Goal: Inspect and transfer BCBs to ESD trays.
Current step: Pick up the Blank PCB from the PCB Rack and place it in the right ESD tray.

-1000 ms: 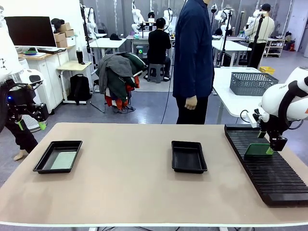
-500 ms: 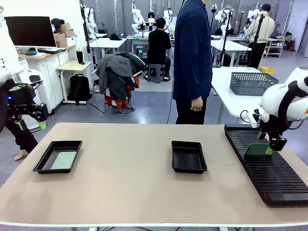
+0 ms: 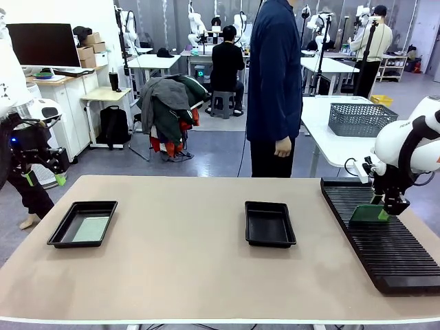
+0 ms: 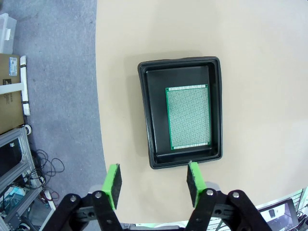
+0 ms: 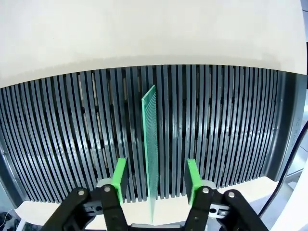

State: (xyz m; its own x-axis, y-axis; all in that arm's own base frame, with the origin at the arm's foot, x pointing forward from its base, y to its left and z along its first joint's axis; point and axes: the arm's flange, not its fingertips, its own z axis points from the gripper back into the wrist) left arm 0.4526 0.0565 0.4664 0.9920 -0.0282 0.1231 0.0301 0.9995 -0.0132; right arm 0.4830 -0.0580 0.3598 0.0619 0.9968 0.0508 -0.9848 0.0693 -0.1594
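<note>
A wide tan desk (image 3: pixel 172 234) was shown from the robot's side, with a person (image 3: pixel 275 82) standing at its far edge. A long black slotted rack (image 3: pixel 395 265) was laid along the desk's right end. The left ESD tray (image 3: pixel 62 237) was set near the left end, and the middle ESD tray (image 3: pixel 249 223) was set bare at the centre.

A flat BCB (image 4: pixel 188 117) was lying on the left ESD tray's floor. A standing BCB (image 5: pixel 151 134) was set upright on edge in a rack slot.

The right hand (image 5: pixel 155 168) was poised over that board. Its pads (image 5: pixel 119 179) were parted to either side, with a clear gap on each (no contact could be made out, so nothing was counted as gripped). The left hand (image 4: pixel 154 168) was held wide open and empty above the left ESD tray.

The standing BCB was judged light, thin, stiff and rather brittle, with slick faces. It was thought best pinched on both flat faces near its upper edge and drawn straight along the slot, so that bending or scraping might be avoided.
</note>
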